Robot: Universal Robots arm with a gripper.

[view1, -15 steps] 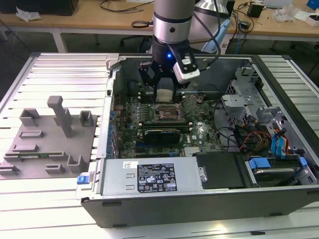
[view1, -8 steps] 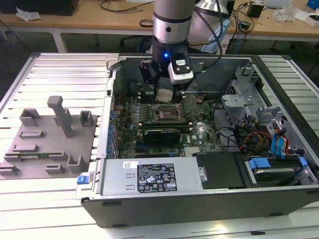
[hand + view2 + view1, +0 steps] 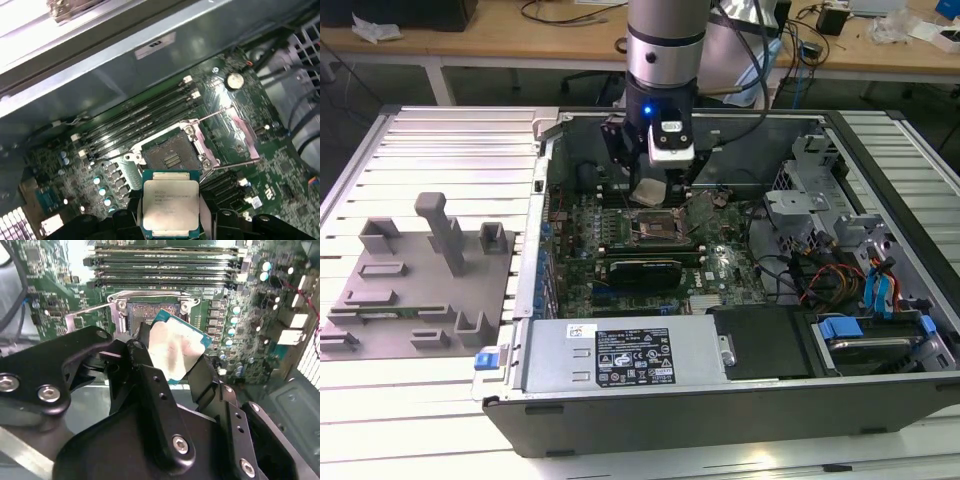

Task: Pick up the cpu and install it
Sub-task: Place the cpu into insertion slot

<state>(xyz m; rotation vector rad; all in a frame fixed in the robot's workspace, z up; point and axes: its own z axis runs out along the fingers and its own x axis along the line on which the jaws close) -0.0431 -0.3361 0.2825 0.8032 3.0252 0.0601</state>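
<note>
The tool (image 3: 172,362) grips the cpu (image 3: 170,205), a pale silver, teal-rimmed square.

1. In the exterior view the arm (image 3: 665,40) is cut off by the top edge. Its gripper (image 3: 650,180) covers part of the cpu (image 3: 647,193), so only a pale patch shows.
2. In the second wrist view the jaws cover two opposite sides of the cpu. Gripper and cpu together hide the near part of the socket (image 3: 150,310).
3. In the first wrist view the gripper's black body runs off the bottom edge, and the print on the cpu's lid is too small to tell.
</note>
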